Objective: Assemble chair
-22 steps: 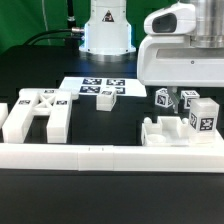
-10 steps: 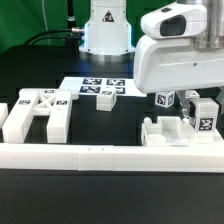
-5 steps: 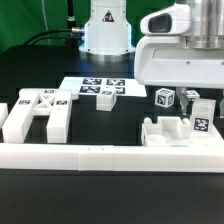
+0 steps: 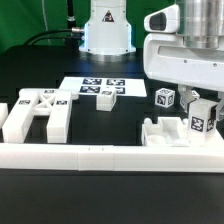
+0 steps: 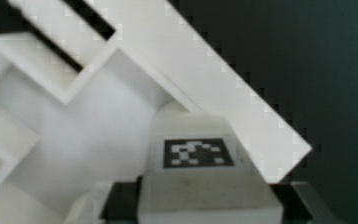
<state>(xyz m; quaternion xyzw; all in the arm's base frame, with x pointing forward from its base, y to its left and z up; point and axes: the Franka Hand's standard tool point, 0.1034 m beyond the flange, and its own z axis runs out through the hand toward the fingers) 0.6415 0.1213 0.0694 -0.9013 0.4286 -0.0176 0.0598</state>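
The tagged white block [image 5: 199, 160] is gripped between the fingers of the gripper [image 5: 210, 203], positioned over the exterior view's right end of the notched panel [image 4: 163, 134].

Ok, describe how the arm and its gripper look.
The arm is a bulky, rounded casing in glossy white, with a silver metal cylinder near its top. Its white base has a dark seam, with black cables behind it. The gripper has dark fingers.

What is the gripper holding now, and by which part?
A tagged white chair part, clamped by the gripper on its two opposite sides, just beside the tag.
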